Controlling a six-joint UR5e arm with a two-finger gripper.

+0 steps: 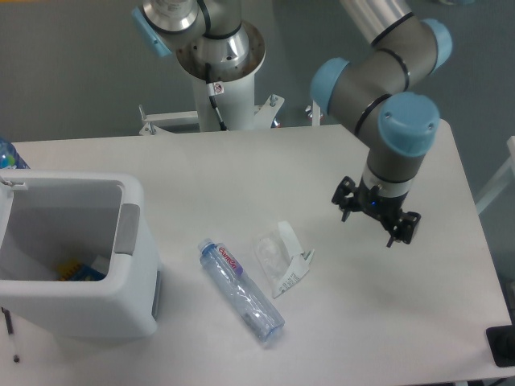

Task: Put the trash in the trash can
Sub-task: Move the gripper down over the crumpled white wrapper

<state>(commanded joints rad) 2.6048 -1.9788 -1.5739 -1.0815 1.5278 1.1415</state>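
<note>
A clear plastic bottle (241, 291) with a blue cap and red-lettered label lies on the white table, pointing toward the back left. Just right of it lies a crumpled clear wrapper (282, 257) with a white label. The white trash can (129, 245) with a grey side panel stands at the left edge of the table. My gripper (376, 219) hangs open above the table, right of the wrapper and a little farther back, with nothing between its fingers.
Something blue and yellow lies at the bottom of the trash can. A second robot base (217, 56) stands behind the table's far edge. A blue-capped bottle (10, 154) pokes in at the far left. A dark object (501, 346) sits at the front right corner.
</note>
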